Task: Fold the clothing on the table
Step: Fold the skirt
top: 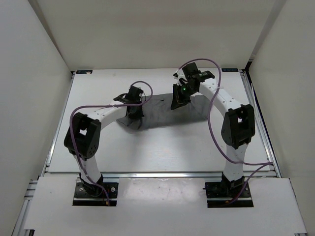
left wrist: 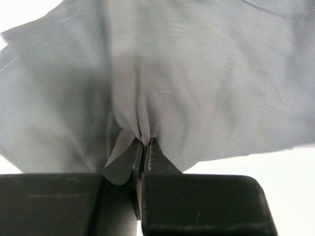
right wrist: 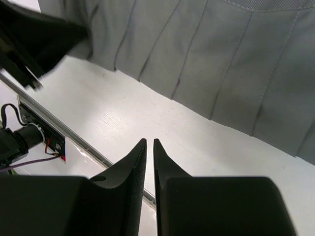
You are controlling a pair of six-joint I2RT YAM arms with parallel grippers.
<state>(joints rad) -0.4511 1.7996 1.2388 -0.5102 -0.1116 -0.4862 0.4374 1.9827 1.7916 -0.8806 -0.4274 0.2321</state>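
One white table (top: 162, 147) carried the grey clothing (top: 162, 112) near its centre. The left gripper (left wrist: 145, 145) pinched the clothing's left end tight. The right gripper (right wrist: 149, 142), nearly closed and empty, hung beside its pleated edge. That gripper probably needed to reopen, grip there, then lift evenly.

clothing (top: 162, 112): dark grey cloth, matt, fine weave, soft pleat ridges | desk (right wrist: 147, 115): white, smooth, faint grain, slight sheen | rail (right wrist: 81, 143) at desk edge: bare metal, shiny | right tool (right wrist: 150, 142): black, matt, plastic-looking
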